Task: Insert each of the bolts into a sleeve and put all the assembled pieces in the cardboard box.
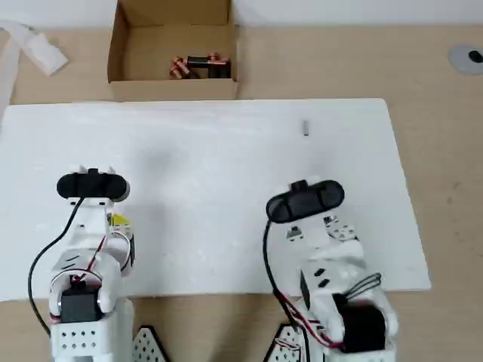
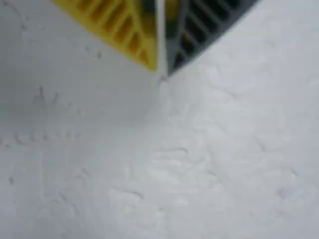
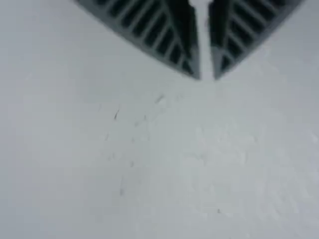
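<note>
- High view: the box (image 1: 115, 56) sits open-topped at the far edge of the surface (image 1: 441, 158).
- Inside the box, along its near wall and toward its right corner, lies a cluster of pieces (image 1: 200, 66). They are copper-coloured and dark, and they touch one another.
- On the near side of the box, a white board (image 1: 226, 188) covers much of the surface. Its far edge runs just beside the box's near wall.
- A small grey part (image 1: 306, 128) lies alone on the board, to the right of the box and nearer the arms, well apart from the pieces. Whether it is a bolt or a sleeve cannot be told.
- The left arm (image 1: 87, 256) stands at the board's near edge, slightly left of the box. The right arm (image 1: 328, 264) stands well to the box's right.
- Left pincer (image 2: 162, 73): one yellow and one dark finger meet at the tips, closed on nothing, close over the board.
- Right pincer (image 3: 204, 75): two dark fingers are drawn together to a thin slit, gripping nothing, over the board.
</note>
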